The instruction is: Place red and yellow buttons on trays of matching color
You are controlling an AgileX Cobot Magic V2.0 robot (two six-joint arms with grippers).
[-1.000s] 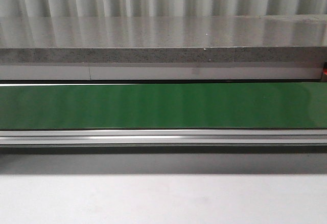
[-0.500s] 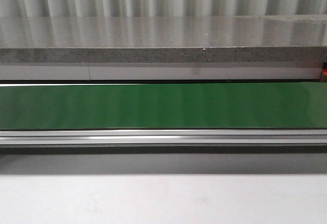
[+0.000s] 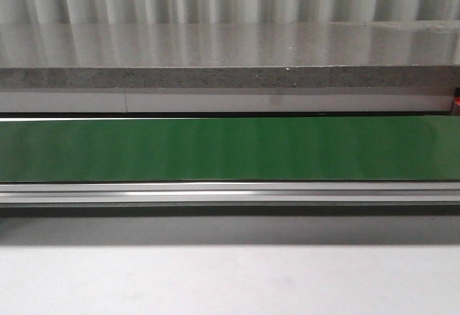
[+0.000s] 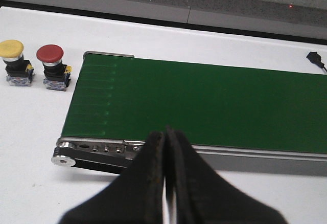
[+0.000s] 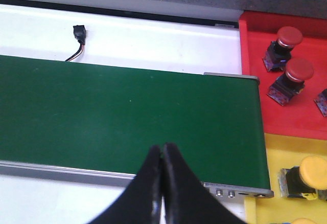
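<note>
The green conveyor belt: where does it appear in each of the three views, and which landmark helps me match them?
Front view: the green conveyor belt runs as a horizontal band across the middle, edge to edge.
Left wrist view: its end beside the two loose buttons shows, beyond the shut left gripper.
Right wrist view: its other end shows, next to the red tray.
Shared landmark: the belt's silver side rail.

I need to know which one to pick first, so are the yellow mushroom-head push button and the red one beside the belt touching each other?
Apart. The left wrist view shows bare white table between the yellow button and the red button.
</note>
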